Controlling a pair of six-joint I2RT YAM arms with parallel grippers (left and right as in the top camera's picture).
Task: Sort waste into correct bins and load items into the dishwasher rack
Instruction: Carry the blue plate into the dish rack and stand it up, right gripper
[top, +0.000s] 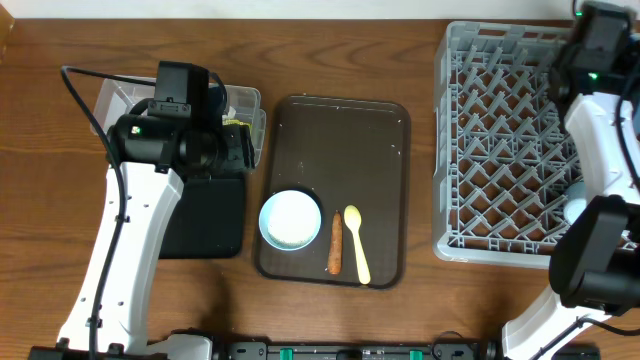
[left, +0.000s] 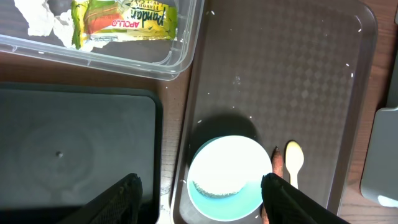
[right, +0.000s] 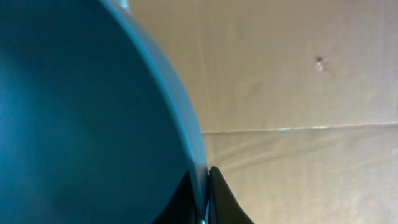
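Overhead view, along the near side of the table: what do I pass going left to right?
black tray → pale bowl → orange-brown food stick → pale yellow spoon → dishwasher rack

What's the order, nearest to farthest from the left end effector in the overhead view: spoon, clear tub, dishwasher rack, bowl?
1. clear tub, directly by the left end effector, upper left.
2. bowl, lower left of the brown tray.
3. spoon, right of the bowl, past the food stick.
4. dishwasher rack, far right.
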